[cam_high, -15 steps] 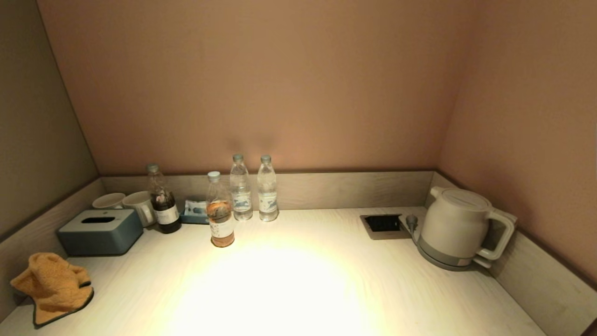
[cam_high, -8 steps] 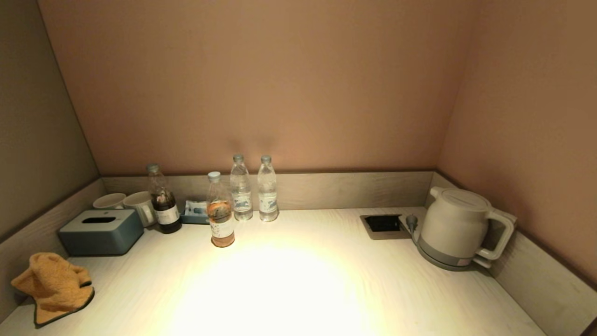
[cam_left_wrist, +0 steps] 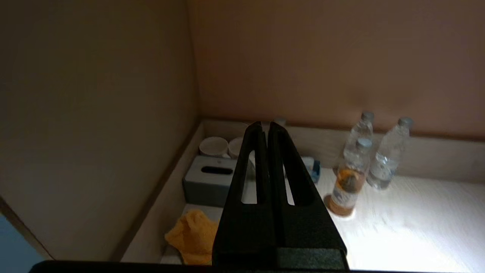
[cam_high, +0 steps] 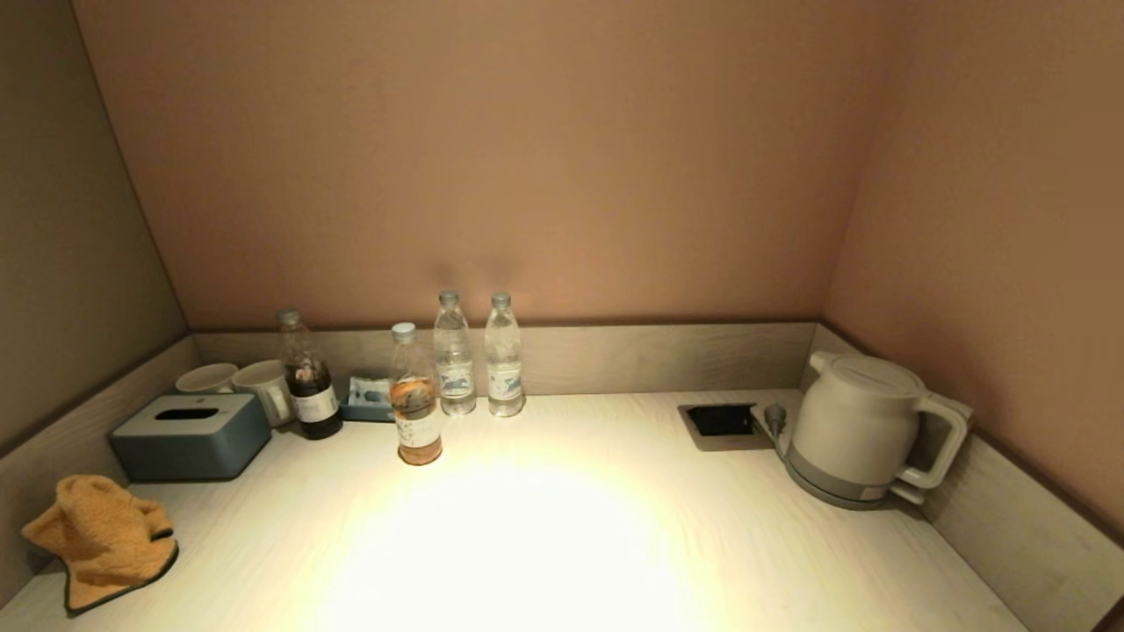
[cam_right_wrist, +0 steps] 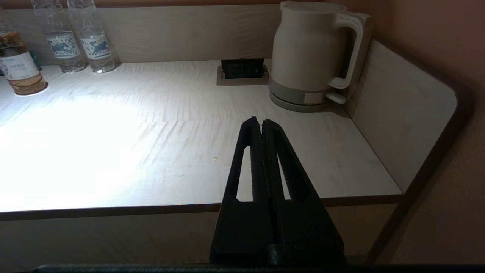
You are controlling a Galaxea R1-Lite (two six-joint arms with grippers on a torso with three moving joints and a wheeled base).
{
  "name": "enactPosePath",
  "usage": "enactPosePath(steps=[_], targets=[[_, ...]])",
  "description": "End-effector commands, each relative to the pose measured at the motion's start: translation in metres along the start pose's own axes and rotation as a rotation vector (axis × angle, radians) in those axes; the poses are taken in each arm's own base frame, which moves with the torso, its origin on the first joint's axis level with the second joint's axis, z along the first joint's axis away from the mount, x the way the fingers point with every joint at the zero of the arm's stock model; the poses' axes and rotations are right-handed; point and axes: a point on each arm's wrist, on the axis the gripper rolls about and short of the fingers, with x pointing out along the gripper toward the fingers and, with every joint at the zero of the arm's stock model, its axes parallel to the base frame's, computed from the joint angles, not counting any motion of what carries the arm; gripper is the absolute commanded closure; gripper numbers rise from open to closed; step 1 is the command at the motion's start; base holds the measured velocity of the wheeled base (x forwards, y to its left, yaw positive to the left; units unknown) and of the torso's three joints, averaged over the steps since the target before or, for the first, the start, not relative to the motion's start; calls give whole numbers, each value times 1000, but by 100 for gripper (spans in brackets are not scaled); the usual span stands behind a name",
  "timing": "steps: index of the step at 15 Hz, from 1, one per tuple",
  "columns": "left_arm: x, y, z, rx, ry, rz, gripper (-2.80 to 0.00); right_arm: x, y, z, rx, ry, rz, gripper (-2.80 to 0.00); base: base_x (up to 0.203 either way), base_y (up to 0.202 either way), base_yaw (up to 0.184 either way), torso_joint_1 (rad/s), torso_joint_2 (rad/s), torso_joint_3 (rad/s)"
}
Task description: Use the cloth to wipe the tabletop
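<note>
The orange-yellow cloth [cam_high: 101,540] lies crumpled at the near left of the pale wood-grain tabletop [cam_high: 562,527], against the left rim, in front of the tissue box. It shows in the left wrist view too, the cloth [cam_left_wrist: 193,235] partly hidden behind my black fingers. My left gripper [cam_left_wrist: 266,125] hangs above the table's near left, shut with nothing in it. Before the table's front edge on the right, my right gripper [cam_right_wrist: 261,121] is held shut and empty. Neither arm shows in the head view.
A grey-blue tissue box [cam_high: 189,434], two white cups [cam_high: 233,382], a dark bottle [cam_high: 307,386], an amber-drink bottle [cam_high: 414,404] and two water bottles [cam_high: 479,355] stand at the back left. A white kettle [cam_high: 865,430] and socket recess [cam_high: 720,421] are at the right.
</note>
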Motion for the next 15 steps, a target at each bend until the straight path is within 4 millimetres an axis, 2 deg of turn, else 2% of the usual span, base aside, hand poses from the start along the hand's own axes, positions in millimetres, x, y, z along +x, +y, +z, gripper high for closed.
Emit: enactPosePath(steps=[1, 3, 5, 9, 12, 15], targets=[[-23, -3, 3, 15, -171, 46, 0, 0, 0, 0, 0, -1, 0, 0, 0, 0, 0, 0, 0, 0], [-27, -3, 2, 9, -205, 73, 0, 0, 0, 0, 0, -1, 0, 0, 0, 0, 0, 0, 0, 0], [-48, -6, -2, 18, -279, 113, 0, 0, 0, 0, 0, -1, 0, 0, 0, 0, 0, 0, 0, 0], [-72, -9, -13, 36, -320, 143, 0, 0, 0, 0, 0, -1, 0, 0, 0, 0, 0, 0, 0, 0], [-103, -5, -32, 96, -360, 135, 0, 0, 0, 0, 0, -1, 0, 0, 0, 0, 0, 0, 0, 0], [-104, -4, -35, 108, -356, 145, 0, 0, 0, 0, 0, -1, 0, 0, 0, 0, 0, 0, 0, 0]])
